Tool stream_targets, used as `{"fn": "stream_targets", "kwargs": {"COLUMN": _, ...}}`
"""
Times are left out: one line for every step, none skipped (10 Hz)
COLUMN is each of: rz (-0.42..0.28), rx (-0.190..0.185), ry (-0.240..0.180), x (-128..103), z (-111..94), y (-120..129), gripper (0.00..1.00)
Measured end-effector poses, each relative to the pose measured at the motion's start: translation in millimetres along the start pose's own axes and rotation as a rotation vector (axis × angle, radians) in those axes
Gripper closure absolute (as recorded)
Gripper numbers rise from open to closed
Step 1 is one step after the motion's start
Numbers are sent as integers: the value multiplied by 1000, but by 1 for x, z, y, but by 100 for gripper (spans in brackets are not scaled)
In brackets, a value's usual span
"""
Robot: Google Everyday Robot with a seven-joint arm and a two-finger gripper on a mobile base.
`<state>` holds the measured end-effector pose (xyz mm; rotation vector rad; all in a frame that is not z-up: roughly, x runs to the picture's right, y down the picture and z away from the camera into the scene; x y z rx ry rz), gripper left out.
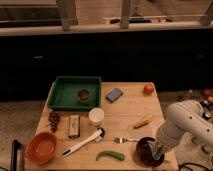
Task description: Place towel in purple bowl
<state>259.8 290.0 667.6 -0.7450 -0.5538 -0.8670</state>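
Note:
The dark purple bowl (145,151) sits at the front right corner of the wooden table (125,107). My gripper (157,150) is lowered over the bowl's right side, at the end of the white arm (186,122) that comes in from the right. A small pale bluish patch shows at the gripper's tip inside the bowl; I cannot tell whether it is the towel. A flat blue-grey square piece (114,94) lies on the table right of the green tray; it may be a folded cloth or a sponge.
A green tray (75,80) with a dark round object (84,95) stands at the back left. Also on the table: white cup (96,116), white-handled brush (82,144), fork (125,140), green chili (110,155), banana (143,120), red fruit (148,88), orange bowl (41,147).

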Motion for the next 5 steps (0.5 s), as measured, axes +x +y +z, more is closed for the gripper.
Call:
{"fn": "stream_targets", "kwargs": {"rz": 1, "rx": -2, "ry": -4, "x": 0, "z": 0, "y": -2, "gripper": 20}}
{"fn": "stream_targets", "kwargs": {"rz": 4, "rx": -5, "ry": -11, "x": 0, "z": 1, "y": -2, "gripper": 20}}
{"fn": "stream_targets", "kwargs": {"rz": 2, "rx": -7, "ry": -15, "x": -1, "z": 2, "y": -4, "gripper": 20}}
{"fn": "stream_targets", "kwargs": {"rz": 0, "rx": -8, "ry": -18, "x": -1, "z": 2, "y": -6, "gripper": 20}}
{"fn": "stream_targets", "kwargs": {"rz": -4, "rx": -10, "ry": -22, "x": -2, "z": 2, "y": -8, "gripper": 20}}
